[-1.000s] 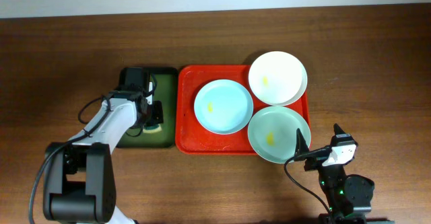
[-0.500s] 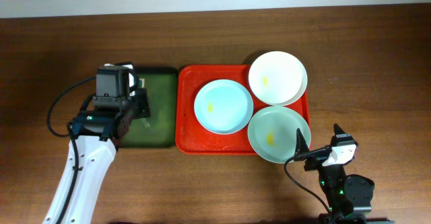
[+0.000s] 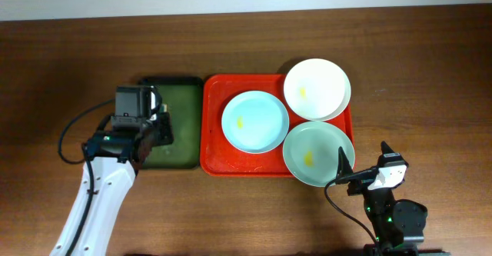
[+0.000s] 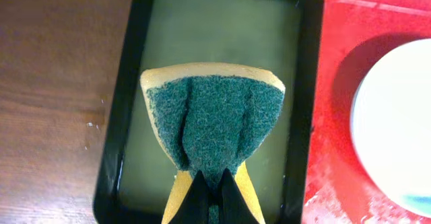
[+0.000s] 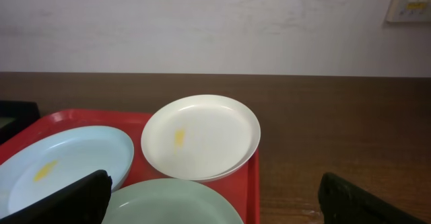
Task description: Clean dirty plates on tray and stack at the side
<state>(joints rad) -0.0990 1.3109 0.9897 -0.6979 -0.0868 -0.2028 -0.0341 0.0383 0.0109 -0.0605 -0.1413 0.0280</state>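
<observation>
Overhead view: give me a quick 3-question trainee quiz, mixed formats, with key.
1. True or false: the round white plate, round pale blue plate and round pale green plate on the large red plastic tray each carry a yellow smear.
2. The left jaws hold: A) a yellow sponge with a green scouring face; B) a plate; C) nothing.
3. Which plate lies nearest the narrow dark green tray?
Key: 1 true; 2 A; 3 the pale blue plate.
</observation>
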